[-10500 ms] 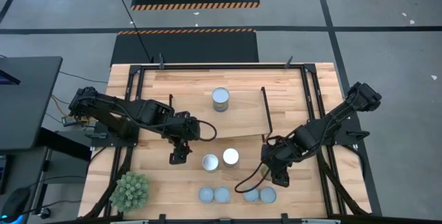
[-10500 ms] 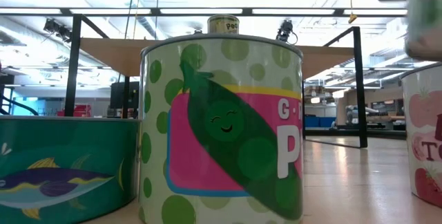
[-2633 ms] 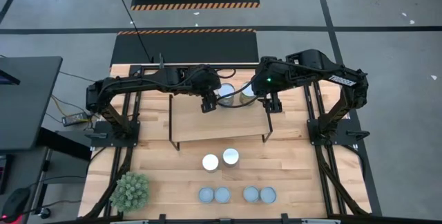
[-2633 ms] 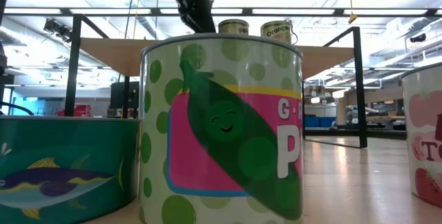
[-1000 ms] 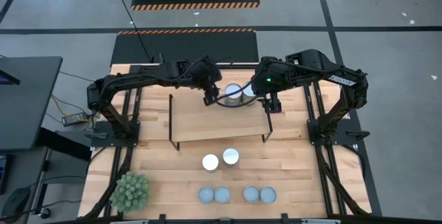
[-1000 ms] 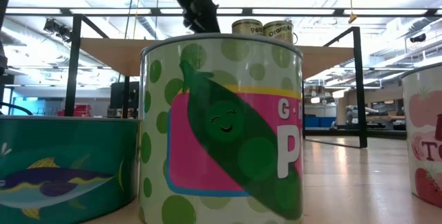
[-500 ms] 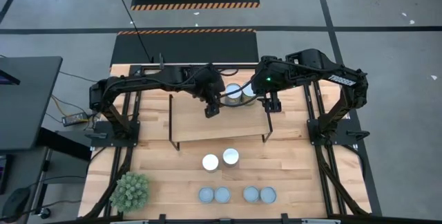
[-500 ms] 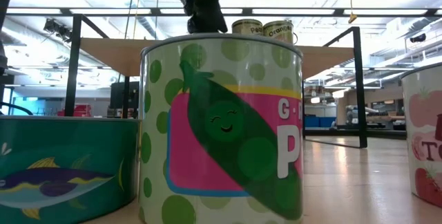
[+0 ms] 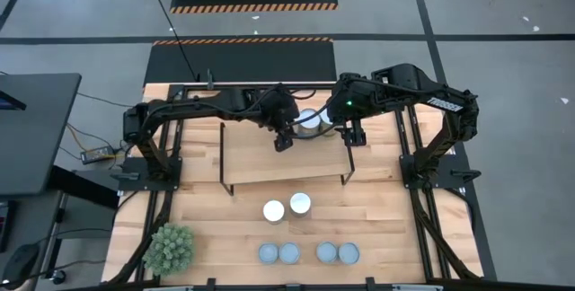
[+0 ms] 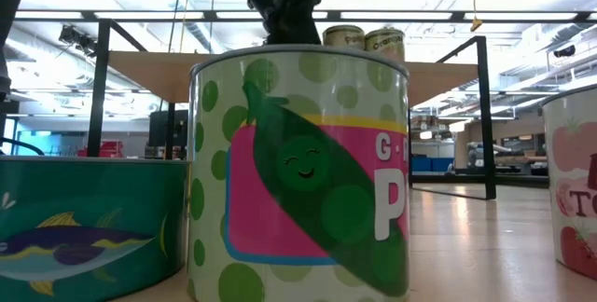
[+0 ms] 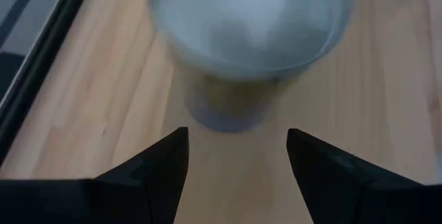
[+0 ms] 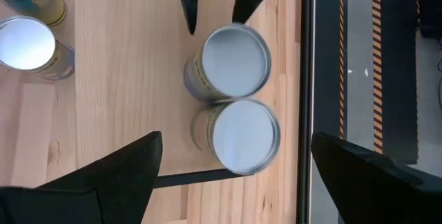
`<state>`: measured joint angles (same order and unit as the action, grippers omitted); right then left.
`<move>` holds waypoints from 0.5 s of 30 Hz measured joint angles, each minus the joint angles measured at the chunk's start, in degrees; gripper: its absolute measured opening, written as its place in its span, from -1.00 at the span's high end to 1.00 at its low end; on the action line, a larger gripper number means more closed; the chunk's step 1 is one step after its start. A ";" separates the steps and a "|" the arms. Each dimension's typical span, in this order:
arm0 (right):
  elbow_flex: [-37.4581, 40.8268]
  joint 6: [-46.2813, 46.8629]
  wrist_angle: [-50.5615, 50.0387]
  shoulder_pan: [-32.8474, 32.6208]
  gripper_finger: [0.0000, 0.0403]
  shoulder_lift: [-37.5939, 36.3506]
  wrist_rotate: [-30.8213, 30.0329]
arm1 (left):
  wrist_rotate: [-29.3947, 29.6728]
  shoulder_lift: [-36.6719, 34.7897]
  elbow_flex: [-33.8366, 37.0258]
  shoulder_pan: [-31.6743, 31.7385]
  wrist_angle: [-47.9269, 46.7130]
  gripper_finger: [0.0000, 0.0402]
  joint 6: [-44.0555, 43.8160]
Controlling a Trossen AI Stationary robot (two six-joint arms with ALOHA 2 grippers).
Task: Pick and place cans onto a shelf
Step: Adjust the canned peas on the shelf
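Two cans stand touching on the shelf in the upper middle of the high view, largely covered there by the arms. The left tool reaches in from the left over the shelf, fingers spread, just clear of its can, whose top is cut off. The right tool hangs above the shelf's right end, fingers wide. Six cans wait on the surface below.
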<state>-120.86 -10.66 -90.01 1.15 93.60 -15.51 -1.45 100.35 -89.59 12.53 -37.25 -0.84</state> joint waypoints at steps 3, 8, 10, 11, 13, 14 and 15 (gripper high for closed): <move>0.00 0.00 0.01 0.00 -0.87 0.00 -0.01 | 0.55 0.58 -0.06 0.00 0.77 -0.24 0.02; 0.00 0.02 -0.01 0.00 -0.87 0.00 0.01 | 1.56 0.58 -0.01 -0.06 0.37 -0.24 0.88; 0.00 0.06 -0.01 0.00 -0.87 0.00 0.12 | 1.76 0.18 -0.01 -0.03 -0.54 -0.24 1.25; 0.00 0.12 -0.01 0.00 -0.87 0.00 0.16 | 1.80 -0.30 -0.01 0.00 -0.57 -0.24 1.19; 0.00 0.13 -0.01 0.00 -0.87 0.00 0.16 | 1.87 -1.49 -0.01 0.01 -0.58 -0.24 1.03; 0.00 0.13 -0.01 0.00 -0.87 0.00 0.16 | 1.91 -1.86 -0.04 -0.24 -0.70 -0.24 1.09; 0.00 0.11 -0.01 0.00 -0.87 0.00 0.16 | 2.09 -2.09 -0.06 -0.48 -0.88 -0.24 1.22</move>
<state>-120.86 -10.55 -90.01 1.15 93.60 -15.35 0.64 98.26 -89.65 12.06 -38.13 0.38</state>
